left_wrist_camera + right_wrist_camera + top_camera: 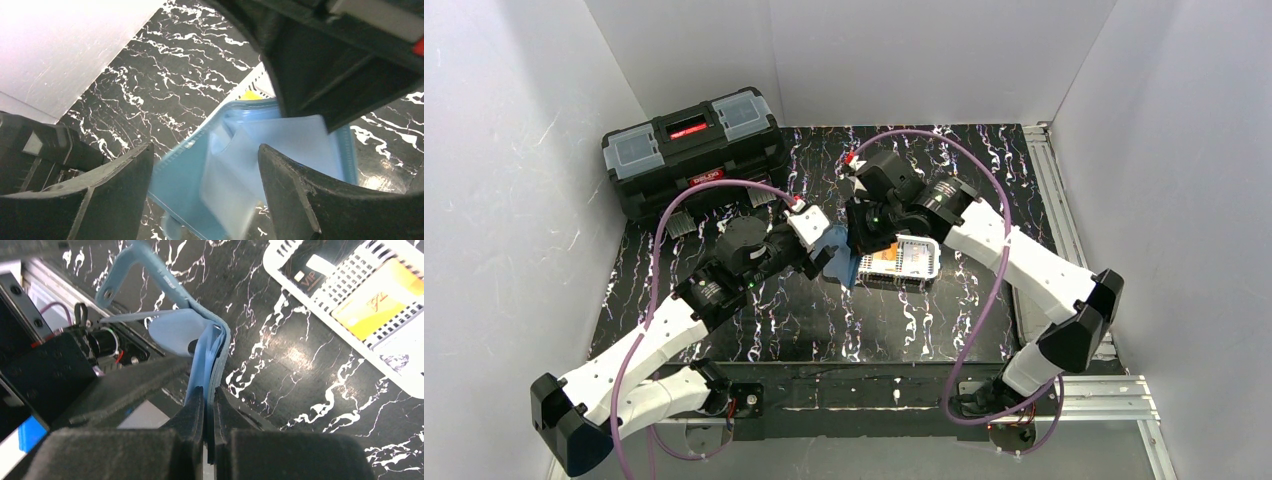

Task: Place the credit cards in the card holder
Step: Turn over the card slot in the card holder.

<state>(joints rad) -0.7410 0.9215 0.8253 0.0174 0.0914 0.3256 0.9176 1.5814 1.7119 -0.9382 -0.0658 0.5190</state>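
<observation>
Black toolbox [694, 150] at rear left of marbled table [844, 320], lid closed, well apart from the work zone. Count: one.

Next along, left gripper [206, 150], jaws standing wide, clamped on nothing. Opened card holder [185, 180] lying in the gap beyond the fingers [120, 190]; contact with either pad not discernible.

Card holder near table centre, between the two grippers, folded out like a booklet, clear sleeves [285, 135] fanned, snap tab [107, 292] sticking outward. Count: one. Upper part masked in left wrist view by dark housing [340, 55] of the opposite arm; mostly covered from above by both wrists. Lower corner touching table or not: cannot tell.

Then right gripper [209, 405], closed tight on one edge of the holder, cover pinched between the pads.

White mesh basket [280, 270] just right of that gripper, resting on table, left end hidden behind the gripper in top view. Count: one. Inside, lying flat and seen through the mesh: orange card [375, 300] and black card [311, 282]. Pale flat patch at the near end of the basket, identity unclear. Cards confirmed: two.
</observation>
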